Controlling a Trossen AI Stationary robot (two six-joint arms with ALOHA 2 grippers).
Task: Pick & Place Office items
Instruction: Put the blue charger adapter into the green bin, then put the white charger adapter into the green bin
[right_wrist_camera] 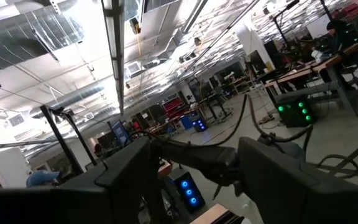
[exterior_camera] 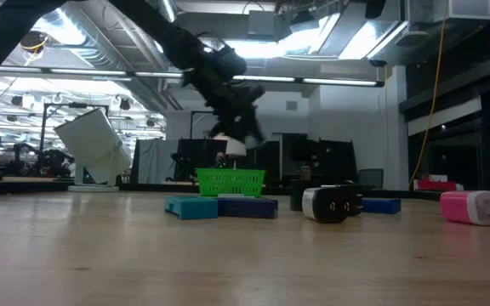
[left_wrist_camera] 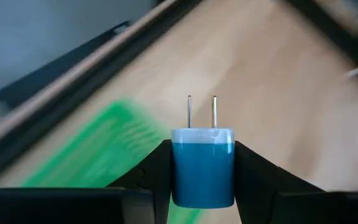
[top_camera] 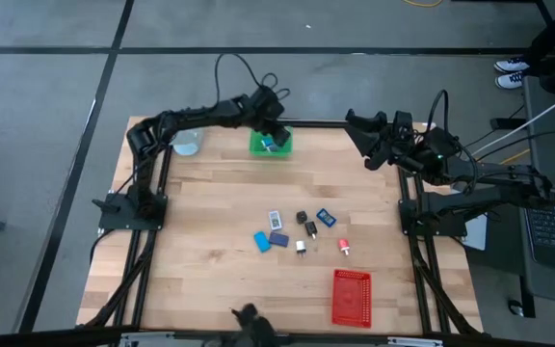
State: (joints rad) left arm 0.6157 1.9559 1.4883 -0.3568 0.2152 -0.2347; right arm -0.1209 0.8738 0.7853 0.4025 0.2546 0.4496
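Left tool (left_wrist_camera: 202,180) clenched on a blue plug adapter (left_wrist_camera: 202,165), one finger on each flat side, prongs pointing away from the wrist. In the high view this tool (top_camera: 273,133) sits upper centre, over the green tray (top_camera: 270,146).

Judgement: adapter is a light, rigid plastic block with smooth, slightly slippery faces; the flat-side pinch suits it, prongs best left untouched.

Remaining office items (top_camera: 300,231) lie scattered centre-frame on the surface (top_camera: 210,222); red tray (top_camera: 351,297) lower right.

Right tool (top_camera: 356,125) waits upper right, raised, fingers spread apart, gripping nothing.
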